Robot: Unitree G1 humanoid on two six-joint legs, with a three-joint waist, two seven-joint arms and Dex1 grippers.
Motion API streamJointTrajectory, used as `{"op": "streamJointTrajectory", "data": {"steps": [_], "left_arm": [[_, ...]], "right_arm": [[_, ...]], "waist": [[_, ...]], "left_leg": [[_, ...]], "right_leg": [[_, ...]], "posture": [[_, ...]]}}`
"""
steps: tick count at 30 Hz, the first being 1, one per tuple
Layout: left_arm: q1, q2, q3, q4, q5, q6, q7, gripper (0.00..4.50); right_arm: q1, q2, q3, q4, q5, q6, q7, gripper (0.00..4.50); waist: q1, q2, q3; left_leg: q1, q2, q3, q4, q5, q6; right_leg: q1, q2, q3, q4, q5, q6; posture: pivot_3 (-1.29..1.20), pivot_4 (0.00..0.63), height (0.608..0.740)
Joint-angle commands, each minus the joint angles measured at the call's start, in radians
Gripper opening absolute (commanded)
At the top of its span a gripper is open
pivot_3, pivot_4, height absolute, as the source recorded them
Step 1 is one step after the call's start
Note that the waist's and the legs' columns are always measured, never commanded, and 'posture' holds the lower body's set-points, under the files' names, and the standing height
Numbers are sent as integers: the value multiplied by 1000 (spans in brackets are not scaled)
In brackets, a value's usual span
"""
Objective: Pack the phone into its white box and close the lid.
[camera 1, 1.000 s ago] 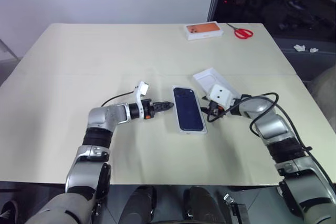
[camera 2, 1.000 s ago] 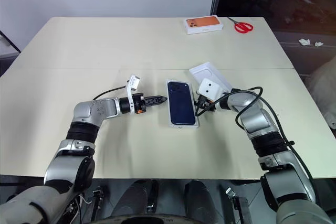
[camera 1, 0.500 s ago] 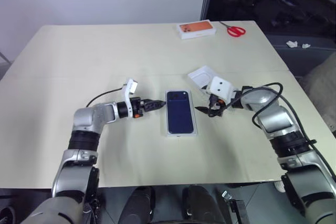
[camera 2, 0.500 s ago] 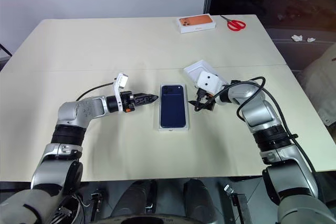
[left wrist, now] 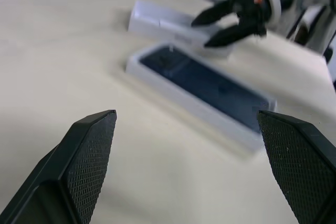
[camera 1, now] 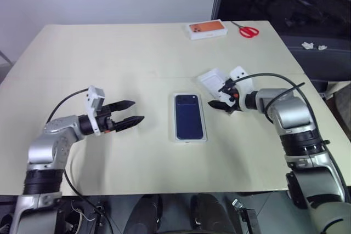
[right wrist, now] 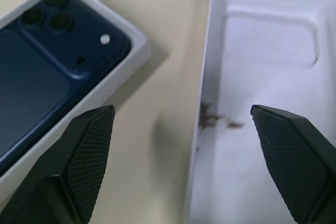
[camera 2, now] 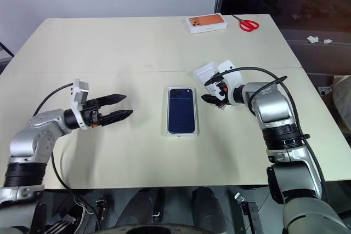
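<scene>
Beige table [camera 1: 109, 53] has the lid [camera 1: 189, 116] off the white box at centre, left gripper [camera 1: 127, 113] at 9 o'clock and right gripper [camera 1: 220, 96] at 3 o'clock, both jaws apart, empty; packing looks unfinished, next probably fit the lid.

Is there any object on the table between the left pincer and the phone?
No, nothing visible. Only bare table lies between the open left pincer and the phone, which rests in the white box.

Silver jointed arms, black cables, white wrist camera blocks, apparently orange accents, left hand [camera 1: 127, 113] black, cross-hatched fingers [left wrist: 86, 156]
</scene>
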Motion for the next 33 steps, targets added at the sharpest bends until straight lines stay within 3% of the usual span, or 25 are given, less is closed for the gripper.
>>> {"op": "streamJointTrajectory", "data": {"steps": [1, 4, 11, 17, 21, 25, 28, 31, 33], "left_arm": [[17, 20, 53, -65, -46, -24, -11, 4500], [29, 21, 81, -87, -62, -46, 0, 4500], [29, 13, 78, -98, -69, -62, 33, 4500], [12, 13, 77, -85, -69, -67, 53, 4500], [-12, 16, 85, -64, -71, -64, 68, 4500], [-60, 17, 109, -25, -100, -29, 93, 4500], [-79, 25, 120, -8, -115, -6, 107, 4500], [-85, 32, 132, 19, -112, -11, 115, 4500], [-86, 31, 143, 41, -108, -21, 122, 4500]], "right_arm": [[-26, -9, -14, -18, 10, 13, -25, 4336], [-17, -21, 17, -22, 10, 15, -15, 3460], [41, -50, 89, 19, -21, -75, 13, 60], [20, -31, 54, 49, 2, -111, 0, 23], [-79, 25, -67, 51, 99, -69, -21, 23], [-213, 152, -298, 12, 337, 175, -60, 23], [-232, 231, -397, -55, 486, 380, -75, 23], [-259, 397, -572, -72, 633, 603, -132, 23], [-216, 497, -583, -112, 729, 657, -188, 23]], "waist": [[1, 0, 0], [0, 0, 0], [-2, 0, 0], [-3, 0, 0], [-5, 1, 2], [-7, 3, 3], [-4, 3, 3], [-3, 3, 3], [-4, 3, 3]], "left_leg": [[0, 0, 0, 0, 0, 0], [0, 0, 0, 0, 0, 0], [0, 0, 0, 0, 0, 0], [1, 0, 0, 0, 0, 0], [1, 0, 0, 0, 0, 0], [0, 0, 0, 0, 0, 0], [0, 1, 0, -1, 0, 0], [0, 2, 0, 0, 0, 0], [0, 1, 0, 0, 0, 0]], "right_leg": [[0, 0, 0, 0, 0, 0], [0, 0, 0, 0, 0, 0], [0, 0, 0, 0, 0, 0], [1, 1, -1, 0, 0, 0], [0, 1, 0, 1, 0, 0], [-1, 1, 0, 1, 0, 0], [-1, 2, -1, 1, 0, 0], [0, 2, -1, 1, 0, 0], [-1, 2, 0, 2, 0, 0]], "posture": [[0, 150, 740], [0, 150, 740], [0, 150, 740], [0, 150, 740], [0, 150, 740], [0, 150, 740], [0, 150, 740], [0, 150, 740], [0, 150, 740]]}}
